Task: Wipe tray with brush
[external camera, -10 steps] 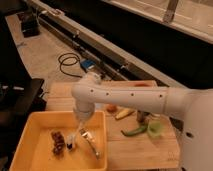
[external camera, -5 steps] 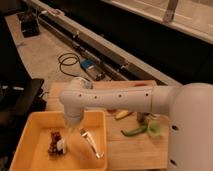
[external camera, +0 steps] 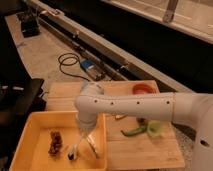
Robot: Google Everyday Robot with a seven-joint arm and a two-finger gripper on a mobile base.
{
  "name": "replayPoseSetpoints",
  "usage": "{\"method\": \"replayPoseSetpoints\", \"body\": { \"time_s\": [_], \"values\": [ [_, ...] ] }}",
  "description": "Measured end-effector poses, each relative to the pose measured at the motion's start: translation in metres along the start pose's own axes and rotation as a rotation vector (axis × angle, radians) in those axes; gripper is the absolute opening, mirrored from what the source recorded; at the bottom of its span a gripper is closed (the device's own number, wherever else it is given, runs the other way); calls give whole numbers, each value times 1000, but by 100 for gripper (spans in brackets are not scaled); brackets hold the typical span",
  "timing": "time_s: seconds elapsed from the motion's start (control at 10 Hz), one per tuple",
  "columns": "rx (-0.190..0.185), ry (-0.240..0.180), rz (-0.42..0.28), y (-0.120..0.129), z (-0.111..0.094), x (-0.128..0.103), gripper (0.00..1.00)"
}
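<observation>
Pale wooden bench (external camera: 145,150) carries everything at the front; on its left side lies the tray (external camera: 55,114), yellow and shallow, its near edge cut off by the bottom of the picture. A dark reddish-brown cluster (external camera: 55,142) sits on the tray floor left of centre; the floor to its left, up to the left rim, is bare. Just right of the cluster lies the brush (external camera: 74,151), pale handle slanting, dark tip low and touching the tray floor. The gripper (external camera: 85,136) hangs directly above the brush, inside the tray and close to the right rim; whether it holds the brush I cannot tell. The white arm (external camera: 135,105) runs off to the right across the bench; on its near side lies a green vegetable (external camera: 134,131), beyond it a red bowl (external camera: 142,89), near the bench's far edge. Farther off, a coiled cable (external camera: 69,62) lies on grey floor; a long rail (external camera: 100,42) borders it.
</observation>
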Motion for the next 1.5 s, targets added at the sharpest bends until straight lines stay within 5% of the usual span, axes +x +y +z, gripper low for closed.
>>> {"method": "replayPoseSetpoints", "body": {
  "time_s": [0.5,0.9,1.3,1.5],
  "values": [
    [-11,62,-30,-29,-19,33,0],
    [5,25,-105,-61,-2,20,0],
    [23,-26,-70,-30,16,-13,0],
    [22,-16,-24,-6,11,-11,0]
  ]
}}
